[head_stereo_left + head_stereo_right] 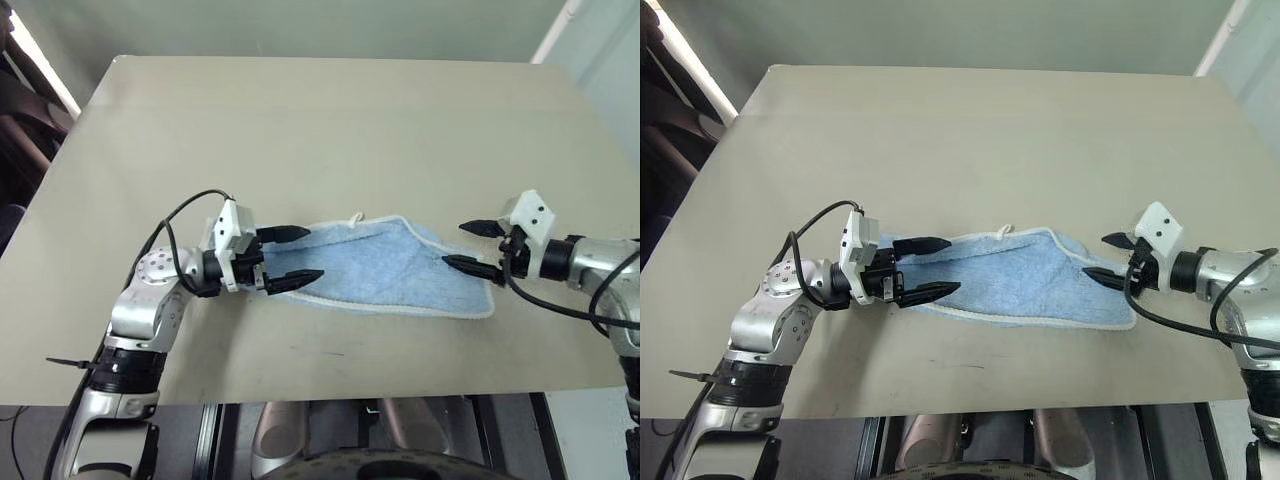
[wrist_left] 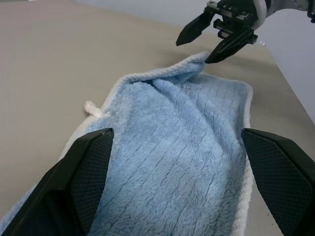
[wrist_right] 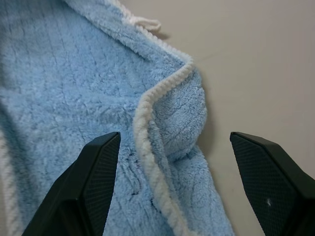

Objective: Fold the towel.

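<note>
The towel (image 1: 385, 268) lay folded in a long strip near the front of the beige surface (image 1: 330, 130), its white loop tag (image 1: 356, 217) at the far edge. The left gripper (image 1: 290, 256) stood released at one end. The right gripper (image 1: 470, 246), released too, seemed just to touch the other end.

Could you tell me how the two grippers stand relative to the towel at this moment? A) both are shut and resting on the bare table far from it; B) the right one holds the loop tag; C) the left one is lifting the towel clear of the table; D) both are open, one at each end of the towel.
D: the left gripper and the right gripper both show spread fingers at opposite ends of the towel, which lies on the table.
</note>
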Robot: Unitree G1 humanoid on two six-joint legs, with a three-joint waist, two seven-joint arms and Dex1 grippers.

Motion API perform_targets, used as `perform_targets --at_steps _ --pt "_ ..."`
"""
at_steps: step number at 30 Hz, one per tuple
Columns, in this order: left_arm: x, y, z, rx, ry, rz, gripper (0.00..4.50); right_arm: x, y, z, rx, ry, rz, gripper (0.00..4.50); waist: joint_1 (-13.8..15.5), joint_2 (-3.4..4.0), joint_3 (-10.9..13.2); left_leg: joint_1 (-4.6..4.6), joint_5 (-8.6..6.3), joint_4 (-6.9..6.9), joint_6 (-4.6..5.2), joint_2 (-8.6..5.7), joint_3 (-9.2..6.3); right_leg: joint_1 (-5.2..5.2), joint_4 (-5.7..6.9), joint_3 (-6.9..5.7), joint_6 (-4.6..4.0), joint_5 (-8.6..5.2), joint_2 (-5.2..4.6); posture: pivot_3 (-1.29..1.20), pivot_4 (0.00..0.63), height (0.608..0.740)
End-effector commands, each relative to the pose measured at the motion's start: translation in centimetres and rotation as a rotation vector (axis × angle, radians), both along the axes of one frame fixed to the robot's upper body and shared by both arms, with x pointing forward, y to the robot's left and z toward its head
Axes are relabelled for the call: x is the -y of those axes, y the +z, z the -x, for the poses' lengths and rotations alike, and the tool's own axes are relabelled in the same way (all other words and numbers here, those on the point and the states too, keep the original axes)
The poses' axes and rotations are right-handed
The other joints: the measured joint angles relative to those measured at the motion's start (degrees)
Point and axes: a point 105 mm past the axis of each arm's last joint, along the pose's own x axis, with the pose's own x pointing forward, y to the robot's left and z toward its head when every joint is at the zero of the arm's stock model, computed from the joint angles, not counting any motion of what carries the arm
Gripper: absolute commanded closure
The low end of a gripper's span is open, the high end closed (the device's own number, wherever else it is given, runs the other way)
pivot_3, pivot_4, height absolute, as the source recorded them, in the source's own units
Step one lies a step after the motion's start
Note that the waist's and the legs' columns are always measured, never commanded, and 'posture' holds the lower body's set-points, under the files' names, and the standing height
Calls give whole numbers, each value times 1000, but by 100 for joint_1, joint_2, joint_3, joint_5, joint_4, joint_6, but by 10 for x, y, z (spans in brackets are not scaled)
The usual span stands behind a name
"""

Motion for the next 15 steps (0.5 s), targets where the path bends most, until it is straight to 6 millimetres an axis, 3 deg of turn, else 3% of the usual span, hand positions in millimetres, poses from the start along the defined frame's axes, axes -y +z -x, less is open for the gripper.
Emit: perform_targets --at_steps 1,10,15 --pt "-2 8 0 47 8 8 0 -3 6 -5 43 18 12 1361 0 0 0 -1 0 0 0 0 0 0 0 0 1 1 0 0 150 697" --pt "-6 9 3 55 30 4 0 -8 4 -6 42 51 17 4463 0 0 0 -2 0 0 0 0 1 -1 -1 0 1 0 0 0 150 697" --pt "-7 14 2 59 50 28 0 -8 15 -6 70 58 -2 4463 0 0 0 -2 1 1 0 0 1 0 -1 1 1 1 0 0 150 697"
